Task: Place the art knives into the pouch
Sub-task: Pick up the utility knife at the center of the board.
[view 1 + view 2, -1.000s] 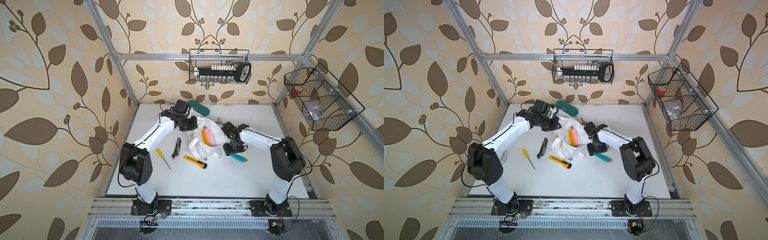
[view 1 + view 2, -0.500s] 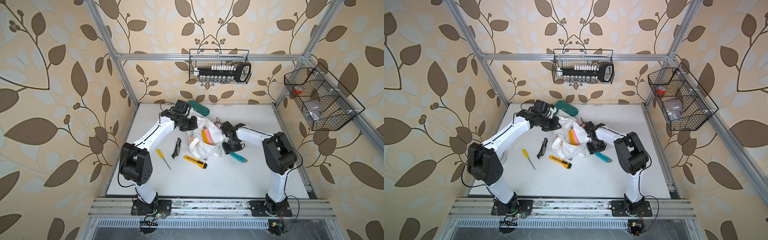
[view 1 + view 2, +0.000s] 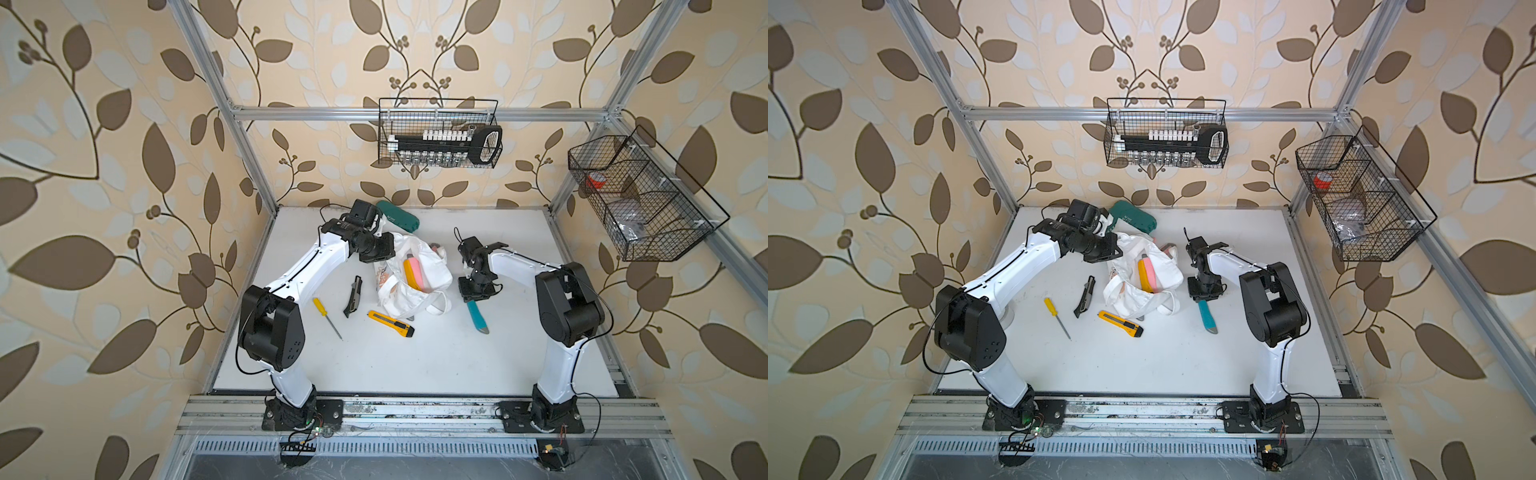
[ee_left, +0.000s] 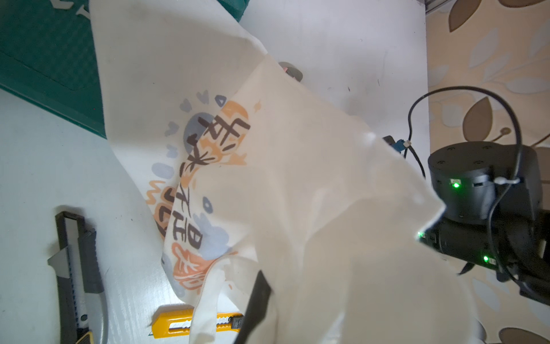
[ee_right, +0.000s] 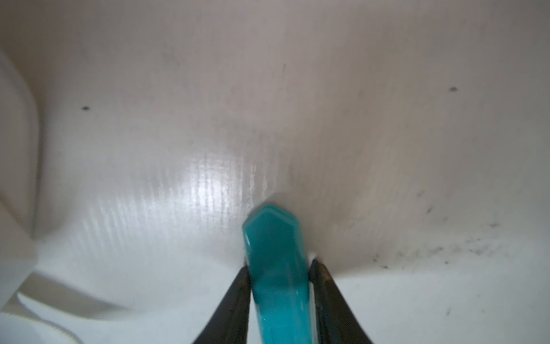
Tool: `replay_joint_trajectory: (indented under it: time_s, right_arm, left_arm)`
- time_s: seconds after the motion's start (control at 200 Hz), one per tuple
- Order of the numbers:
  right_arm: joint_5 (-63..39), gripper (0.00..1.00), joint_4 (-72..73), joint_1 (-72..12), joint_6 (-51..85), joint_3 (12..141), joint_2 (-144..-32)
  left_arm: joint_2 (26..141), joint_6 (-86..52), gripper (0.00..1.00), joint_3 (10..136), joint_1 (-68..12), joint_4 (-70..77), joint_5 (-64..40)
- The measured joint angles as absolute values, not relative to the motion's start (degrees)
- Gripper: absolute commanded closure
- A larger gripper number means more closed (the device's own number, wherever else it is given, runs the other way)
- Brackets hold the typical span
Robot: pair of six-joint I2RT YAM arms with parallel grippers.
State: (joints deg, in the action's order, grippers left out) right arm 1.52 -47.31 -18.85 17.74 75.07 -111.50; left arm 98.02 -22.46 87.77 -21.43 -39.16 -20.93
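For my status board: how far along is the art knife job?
Done: left gripper is shut on the pouch rim, holding it open. In hand: right gripper straddles the teal art knife, which lies on the table. Remaining: grip, lift, drop it in.

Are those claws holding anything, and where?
Left gripper holds the pouch by its rim. Right gripper flanks the art knife at its blunt end; whether it grips cannot be told.

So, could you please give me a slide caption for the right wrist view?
Fingers of the right gripper flank the teal art knife lying on the white table; grip unconfirmed.
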Motion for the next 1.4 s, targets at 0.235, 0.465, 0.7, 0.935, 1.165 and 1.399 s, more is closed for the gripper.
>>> replay_joint_trajectory:
  time_s: [0.235,0.465,0.7,0.935,1.165,1.399]
  right_arm:
    - [2.9,0.49,-47.66,-18.87,18.37,74.54,-111.18]
    - [2.94,0.64,-47.64,-19.05,18.26,72.75,-110.0]
    - [3.7,0.84,-48.25,-20.12,17.85,72.75,-109.84]
    - [6.87,0.83,-54.17,-22.44,17.96,73.89,-105.36]
    - [9.1,0.81,-59.75,-29.47,17.96,84.95,-93.03]
    - [5.82,0.81,-59.77,-34.89,16.86,95.2,-93.14]
  left_arm:
    - [98.02,-22.48,1.0,87.77,-21.43,-39.16,-20.99]
    - [98.02,-22.48,1.0,87.77,-21.43,-39.13,-21.02]
    - [98.02,-22.48,1.0,87.77,-21.43,-39.13,-21.04]
    - [98.02,-22.48,1.0,87.77,-21.43,-39.16,-21.04]
    - [98.02,-22.48,1.0,87.77,-21.43,-39.13,-21.04]
    - [98.02,-22.48,1.0,87.77,-21.43,-39.11,-21.06]
